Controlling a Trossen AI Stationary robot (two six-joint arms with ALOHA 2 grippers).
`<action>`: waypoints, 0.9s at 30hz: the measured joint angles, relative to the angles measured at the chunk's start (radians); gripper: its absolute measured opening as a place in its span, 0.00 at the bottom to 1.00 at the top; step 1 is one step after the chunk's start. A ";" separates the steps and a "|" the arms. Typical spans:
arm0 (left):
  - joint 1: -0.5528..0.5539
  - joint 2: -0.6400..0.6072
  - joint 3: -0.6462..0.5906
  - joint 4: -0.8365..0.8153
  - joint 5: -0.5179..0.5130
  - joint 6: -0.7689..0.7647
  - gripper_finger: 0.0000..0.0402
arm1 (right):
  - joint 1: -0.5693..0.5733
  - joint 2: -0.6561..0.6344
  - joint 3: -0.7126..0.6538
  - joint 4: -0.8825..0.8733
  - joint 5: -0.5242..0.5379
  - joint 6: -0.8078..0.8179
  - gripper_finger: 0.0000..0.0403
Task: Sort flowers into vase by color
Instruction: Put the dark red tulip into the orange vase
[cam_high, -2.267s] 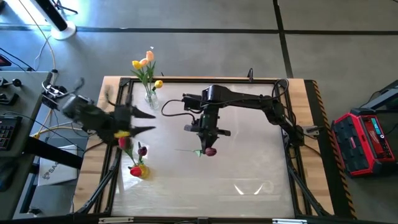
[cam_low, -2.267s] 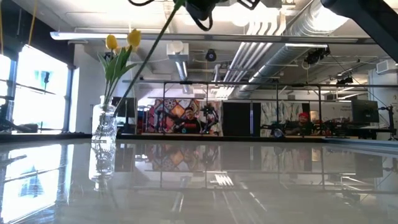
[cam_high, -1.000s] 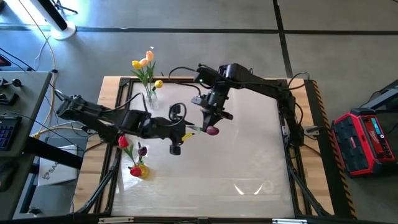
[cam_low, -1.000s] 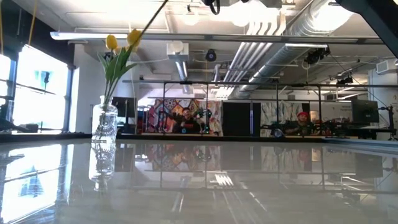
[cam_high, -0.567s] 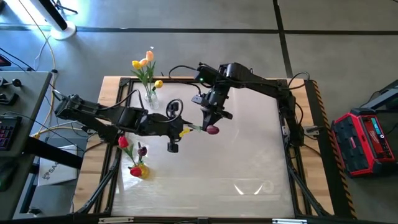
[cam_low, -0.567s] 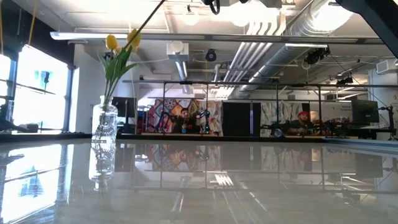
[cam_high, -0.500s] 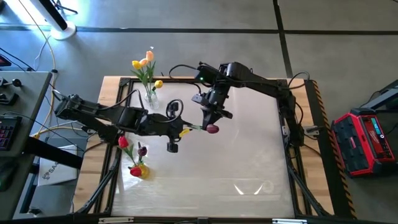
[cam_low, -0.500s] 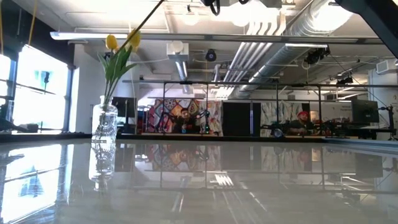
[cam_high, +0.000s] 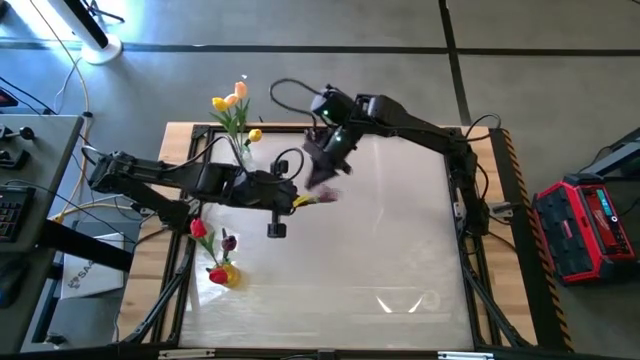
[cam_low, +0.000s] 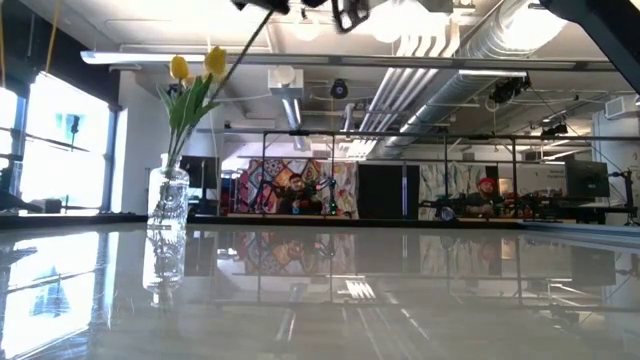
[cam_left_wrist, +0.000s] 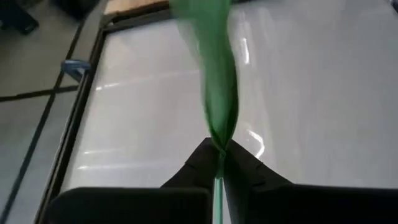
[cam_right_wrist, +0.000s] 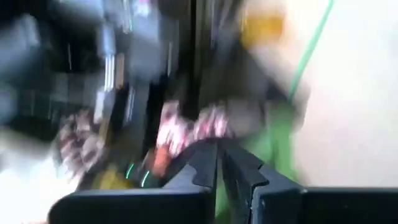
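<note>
One stem (cam_left_wrist: 219, 118) pinched in left gripper (cam_left_wrist: 219, 163); right gripper (cam_right_wrist: 219, 163) nearly closed, holding nothing discernible; next, toward matching vase (cam_high: 243, 155).

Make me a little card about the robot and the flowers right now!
Left gripper: over the table's middle, fingers shut on a tulip stem
Right gripper: just behind the left one, above the table
Back vase: yellow and peach tulips
Near-left vase: red and dark tulips
</note>
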 joint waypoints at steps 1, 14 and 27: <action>0.006 0.001 0.001 0.014 0.006 -0.013 0.01 | 0.000 0.000 0.001 0.053 0.072 -0.009 0.03; 0.017 -0.013 0.003 0.034 0.057 -0.078 0.00 | -0.001 -0.054 0.008 0.429 0.204 -0.001 0.24; 0.017 -0.195 0.003 0.268 0.094 -0.162 0.00 | 0.097 -0.327 0.009 0.559 0.790 -0.469 0.27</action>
